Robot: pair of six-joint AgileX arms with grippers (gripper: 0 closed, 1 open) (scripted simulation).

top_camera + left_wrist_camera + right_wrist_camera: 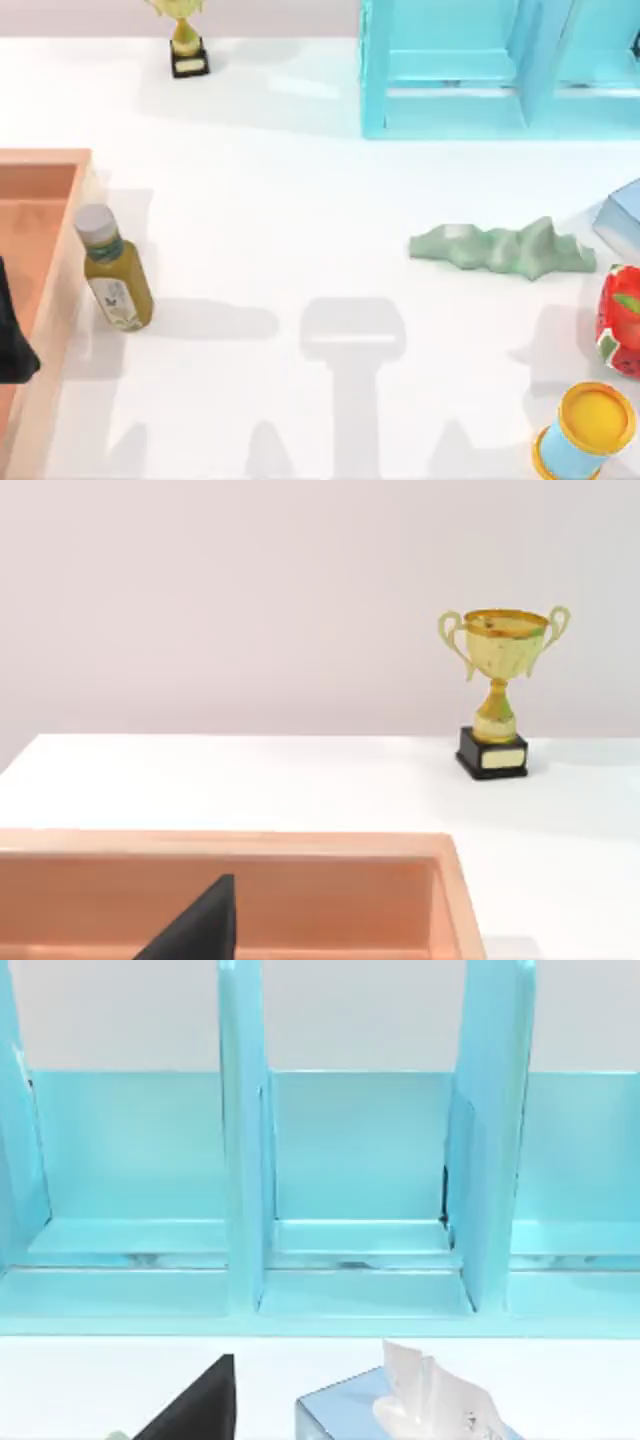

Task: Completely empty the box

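Nearest in the top view, a yellow-lidded, pale blue cylindrical tub and a red strawberry-patterned object sit at the bench's right edge, well apart from the work. At the left edge lies the large orange-tan, wood-coloured open box with low thick walls, and the left hand hangs over its interior as a dark shape; whether its fingers are spread or closed I cannot tell. Just outside the box's right wall stands the small olive-yellow juice bottle with a grey cap, upright on the white bench, close beside the wall, though I cannot tell whether they touch. The part of the box floor that is in view looks bare, but most of the box is out of view, so I cannot judge the emptying done, with the left arm's job now being to reach down into the box without brushing the bottle, which looks tall, narrow and easily tipped. Further out, a pale green crumpled ridge-shaped lump lies to the right, near a small pale blue tissue box in front of the right hand, whose fingers I equally cannot judge. At the far edge stand a gold trophy on a black base and the light blue shelf cabinet.
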